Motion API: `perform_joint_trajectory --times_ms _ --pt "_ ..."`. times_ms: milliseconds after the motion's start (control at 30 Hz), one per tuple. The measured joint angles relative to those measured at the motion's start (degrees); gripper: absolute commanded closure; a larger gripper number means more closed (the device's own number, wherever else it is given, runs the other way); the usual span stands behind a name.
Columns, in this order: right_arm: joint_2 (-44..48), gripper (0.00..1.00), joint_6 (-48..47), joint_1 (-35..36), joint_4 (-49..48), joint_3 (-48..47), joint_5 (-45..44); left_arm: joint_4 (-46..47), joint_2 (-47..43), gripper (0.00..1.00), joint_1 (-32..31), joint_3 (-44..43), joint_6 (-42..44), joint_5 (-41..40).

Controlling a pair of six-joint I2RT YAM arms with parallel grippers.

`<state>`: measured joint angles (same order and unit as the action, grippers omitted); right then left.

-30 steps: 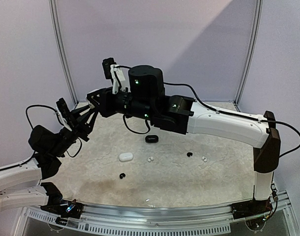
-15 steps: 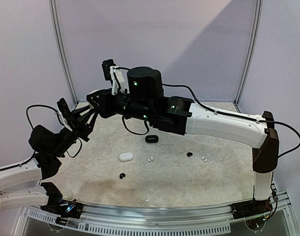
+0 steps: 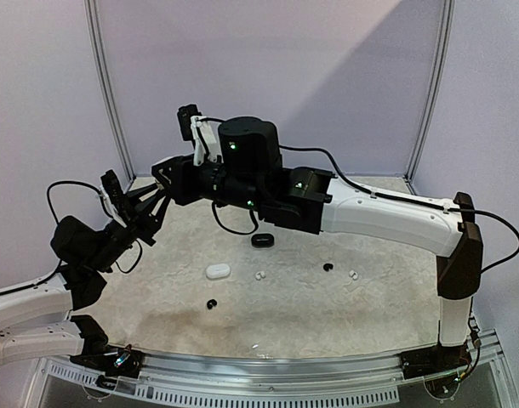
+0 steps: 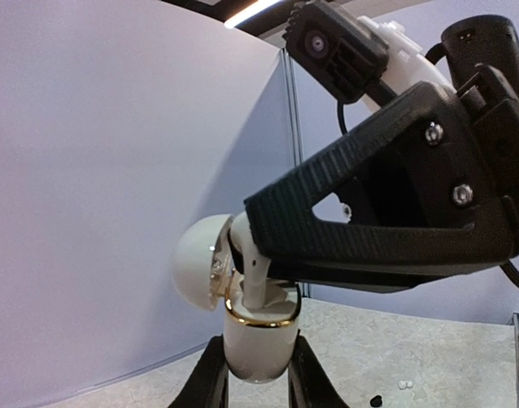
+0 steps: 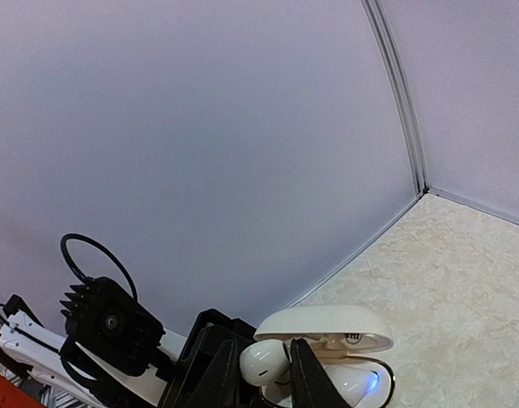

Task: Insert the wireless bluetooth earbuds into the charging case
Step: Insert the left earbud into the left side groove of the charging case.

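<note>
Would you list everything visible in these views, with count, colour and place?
open charging case: one, white with gold rim, in the left gripper
held earbud: one, white, in the right gripper, at the case's mouth
closed cases: two, one white, one black, on the table
loose earbuds: two black, at least two white, scattered on the table
table: one, pale mottled, under everything
left gripper: one, black, shut on the case
right gripper: one, black, shut on the earbud
</note>
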<state>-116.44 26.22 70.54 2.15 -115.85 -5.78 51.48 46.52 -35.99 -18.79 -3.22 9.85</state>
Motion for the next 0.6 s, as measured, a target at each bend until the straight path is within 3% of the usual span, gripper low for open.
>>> perform_joint_trajectory --times_ms 433,600 --pt "0.00 0.76 0.04 0.00 0.09 -0.02 -1.64 -0.17 0.00 1.00 0.00 0.04 -0.02 -0.22" --pt "0.00 0.71 -0.11 0.00 0.63 -0.33 -1.62 -0.17 0.00 1.00 0.00 0.04 -0.04 -0.20"
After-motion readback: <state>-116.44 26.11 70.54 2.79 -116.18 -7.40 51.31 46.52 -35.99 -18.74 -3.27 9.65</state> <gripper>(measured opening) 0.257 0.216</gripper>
